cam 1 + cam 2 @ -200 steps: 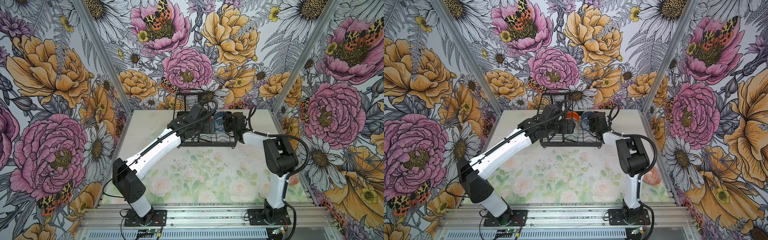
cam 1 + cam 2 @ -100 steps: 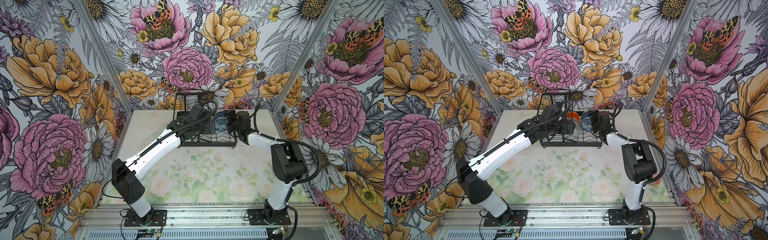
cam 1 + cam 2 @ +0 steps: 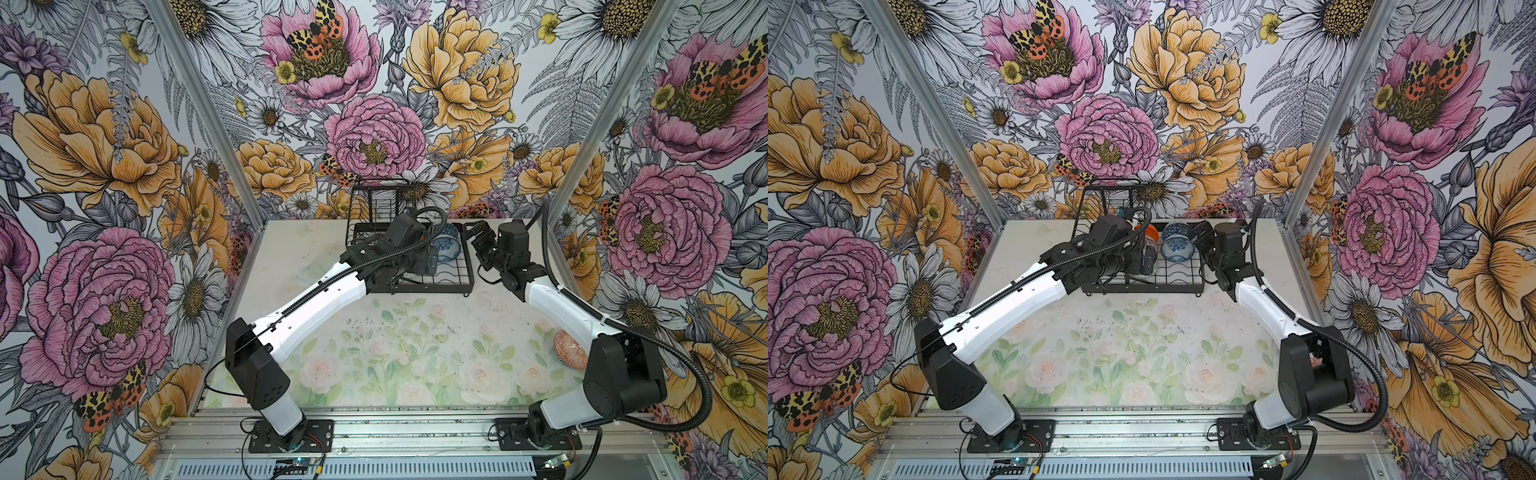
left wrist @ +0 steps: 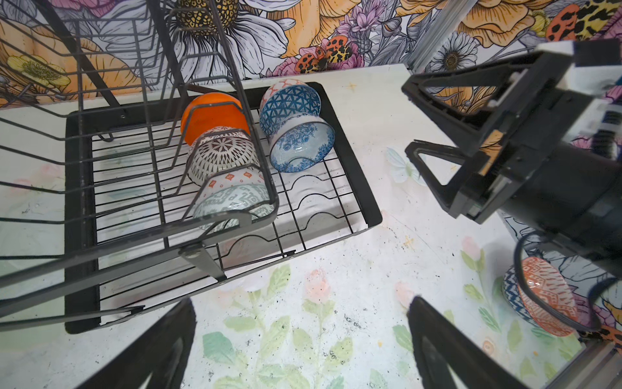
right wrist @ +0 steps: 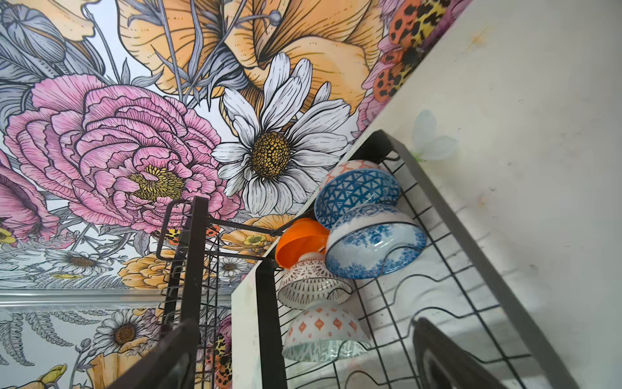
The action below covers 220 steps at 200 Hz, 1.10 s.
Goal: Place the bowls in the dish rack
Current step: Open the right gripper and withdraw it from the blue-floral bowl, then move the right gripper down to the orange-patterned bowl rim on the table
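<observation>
The dish rack (image 3: 453,286) is set at the middle of the back edge of the bench (image 3: 395,353). In the left wrist view, 3 bowls are seen tipped on edge in a row: the orange bowl (image 4: 208,114), the black-lattice bowl (image 4: 222,155) and the grey-green bowl (image 4: 232,198). They are crossed by the wires of the raised wire tier (image 4: 235,219). Toward the rack's right end, the blue geometric bowl (image 4: 289,104) and the blue-white floral bowl (image 4: 299,144) are leaned together. An orange lattice (image 4: 286,86) is seen on the outside of the geometric one. The red-orange bowl (image 3: 568,344) is left on the bench near its right edge, partly covered by the right arm's elbow (image 3: 619,374).

The left pincer (image 4: 301,303) is held over the rack's front side, spread wide and empty. In both top views much of the rack is screened by its wrist. The right pincer (image 3: 476,237) is also spread wide just beside the rack's right end, with nothing held or touched.

Since 1 second ago, the right arm's elbow has been swung out and down toward the front right corner. The left arm has hardly been shifted.
</observation>
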{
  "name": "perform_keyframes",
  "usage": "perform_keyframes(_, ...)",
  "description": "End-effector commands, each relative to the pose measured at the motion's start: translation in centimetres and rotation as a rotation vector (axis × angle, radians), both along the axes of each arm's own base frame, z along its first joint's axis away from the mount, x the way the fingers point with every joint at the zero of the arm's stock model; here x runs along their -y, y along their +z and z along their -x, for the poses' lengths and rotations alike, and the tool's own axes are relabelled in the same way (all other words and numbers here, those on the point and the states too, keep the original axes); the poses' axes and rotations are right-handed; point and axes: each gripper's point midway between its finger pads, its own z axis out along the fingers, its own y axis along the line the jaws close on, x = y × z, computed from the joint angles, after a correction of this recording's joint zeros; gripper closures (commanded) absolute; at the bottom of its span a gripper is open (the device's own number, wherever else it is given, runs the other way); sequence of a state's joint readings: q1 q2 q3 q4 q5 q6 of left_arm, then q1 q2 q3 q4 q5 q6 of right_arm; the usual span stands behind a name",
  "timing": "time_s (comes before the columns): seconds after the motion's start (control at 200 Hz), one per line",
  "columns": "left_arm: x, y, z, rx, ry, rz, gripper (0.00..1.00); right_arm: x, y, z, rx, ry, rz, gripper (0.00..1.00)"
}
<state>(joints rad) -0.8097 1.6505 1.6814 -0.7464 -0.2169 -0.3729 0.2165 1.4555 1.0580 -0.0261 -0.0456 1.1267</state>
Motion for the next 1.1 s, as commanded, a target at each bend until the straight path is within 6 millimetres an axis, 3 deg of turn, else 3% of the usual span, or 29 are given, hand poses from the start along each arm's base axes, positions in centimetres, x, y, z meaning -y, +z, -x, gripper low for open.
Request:
perform_keyframes(0.0, 2.0, 1.1, -0.7, 0.056, -0.043, 0.012, 0.01, 4.0, -2.5, 2.8, -0.100, -0.067, 0.137, 0.01)
perform_keyframes(0.225, 6.5, -0.1, 0.1, 0.045, -0.166, -0.002, 0.01, 10.5, -5.6, 8.6, -0.242, -0.213, 0.247, 0.01)
perform_keyframes(0.29, 7.6, 0.1, 0.5, 0.052, -0.197, -0.003, 0.01, 11.7, -6.3, 10.0, -0.293, -0.232, 0.280, 0.01)
perform_keyframes(0.315, 8.5, -1.6, 0.3, 0.028, -0.209, -0.025, 0.01, 12.2, -6.6, 10.5, -0.312, -0.241, 0.290, 0.01)
perform_keyframes(0.505, 11.3, -2.9, 1.0, -0.014, -0.282, 0.000, 0.01, 14.9, -8.6, 13.7, -0.447, -0.314, 0.353, 0.01)
perform_keyframes(0.846, 11.8, -3.1, 1.7, -0.053, -0.293, 0.035, 0.01, 17.7, -10.5, 18.2, -0.622, -0.421, 0.457, 0.01)
perform_keyframes(1.096, 12.0, -4.0, 2.3, -0.092, -0.303, 0.048, 0.02, 19.1, -12.9, 20.2, -0.699, -0.465, 0.449, 0.01)
